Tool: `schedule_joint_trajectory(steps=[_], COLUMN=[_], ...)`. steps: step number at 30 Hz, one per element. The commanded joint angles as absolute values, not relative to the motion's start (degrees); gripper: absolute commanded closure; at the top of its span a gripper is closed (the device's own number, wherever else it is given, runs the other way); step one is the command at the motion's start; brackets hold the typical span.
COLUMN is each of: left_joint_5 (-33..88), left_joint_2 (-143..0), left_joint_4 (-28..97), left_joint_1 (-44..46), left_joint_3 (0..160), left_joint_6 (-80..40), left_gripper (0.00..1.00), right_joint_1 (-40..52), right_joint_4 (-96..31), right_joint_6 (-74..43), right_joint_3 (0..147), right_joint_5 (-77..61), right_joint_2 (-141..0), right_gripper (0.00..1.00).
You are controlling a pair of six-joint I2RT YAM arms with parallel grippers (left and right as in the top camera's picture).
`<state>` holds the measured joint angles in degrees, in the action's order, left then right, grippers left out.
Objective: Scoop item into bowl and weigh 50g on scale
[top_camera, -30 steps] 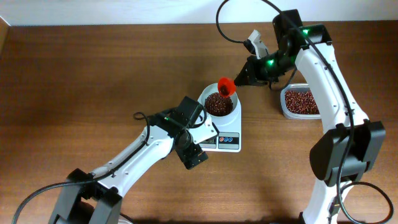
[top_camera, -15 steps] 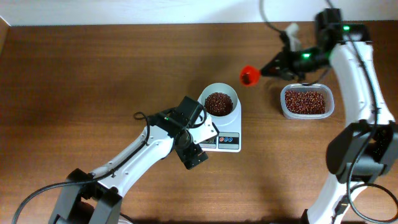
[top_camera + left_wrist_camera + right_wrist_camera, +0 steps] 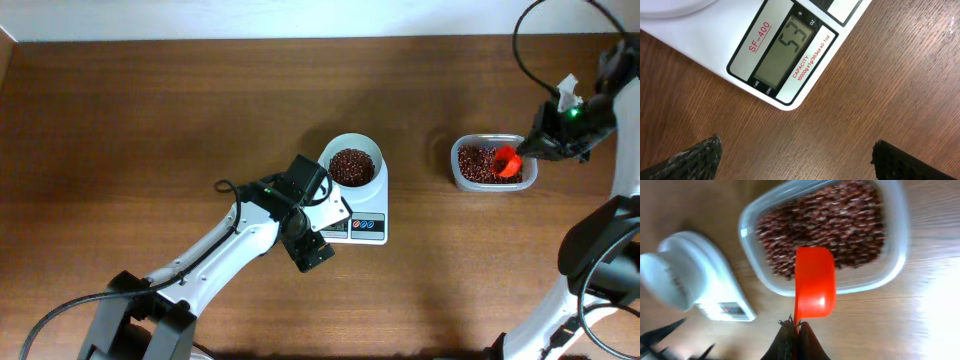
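A white bowl (image 3: 351, 152) holding red beans (image 3: 351, 166) stands on the white scale (image 3: 366, 226). In the left wrist view the scale's display (image 3: 786, 52) reads 53. My left gripper (image 3: 312, 250) is open and empty a little above the table just left of the scale's front; its fingertips (image 3: 795, 157) frame bare wood. My right gripper (image 3: 540, 145) is shut on the handle of a red scoop (image 3: 507, 162), held over the clear tub of beans (image 3: 478, 165). The scoop (image 3: 814, 287) shows over the tub's near rim (image 3: 840, 287).
The bowl (image 3: 665, 277) and scale (image 3: 722, 305) sit left of the tub in the right wrist view. The left arm (image 3: 200, 262) lies diagonally across the front left. The right arm (image 3: 610, 200) runs along the right edge.
My right gripper has carried the red scoop from over the bowl rightward to over the clear tub. The left arm has not moved.
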<state>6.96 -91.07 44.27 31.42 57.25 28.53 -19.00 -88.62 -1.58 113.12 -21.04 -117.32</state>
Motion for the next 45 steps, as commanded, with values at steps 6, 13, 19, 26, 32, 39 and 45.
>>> schedule_joint_trajectory(steps=[6, 13, 19, 26, 32, 39, 45], left_joint_5=[7.73, 7.73, 7.75, 7.75, 7.73, 7.73, 7.73], left_joint_2=[-90.39, -90.39, -90.39, -90.39, -90.39, -90.39, -90.39], left_joint_4=[44.16, 44.16, 44.16, 44.16, 44.16, 44.16, 44.16], left_joint_1=[31.33, 31.33, 31.33, 31.33, 31.33, 31.33, 31.33], left_joint_3=[57.04, 57.04, 57.04, 57.04, 57.04, 57.04, 57.04], left_joint_6=[29.45, 29.45, 29.45, 29.45, 29.45, 29.43, 29.45], left_gripper=[0.01, 0.01, 0.01, 0.01, 0.01, 0.01, 0.01], right_joint_1=[-8.56, -0.71, 3.81, 4.12, 4.51, 12.21, 21.26], right_joint_4=[-83.02, -81.12, -81.23, -81.1, -83.99, -86.24, -85.23], right_joint_6=[-6.48, -6.5, -9.47, -10.11, -6.13, 6.87, 11.97], right_joint_3=[114.21, 114.21, 114.21, 114.24, 125.16, 135.04, 131.81], right_joint_5=[-2.92, 10.04, 21.58, 16.19, 1.91, -16.93, -15.2], right_joint_2=[-116.55, -116.75, -116.75, -116.73, -116.66, -117.27, -120.4], right_gripper=[0.96, 0.96, 0.96, 0.96, 0.96, 0.96, 0.96])
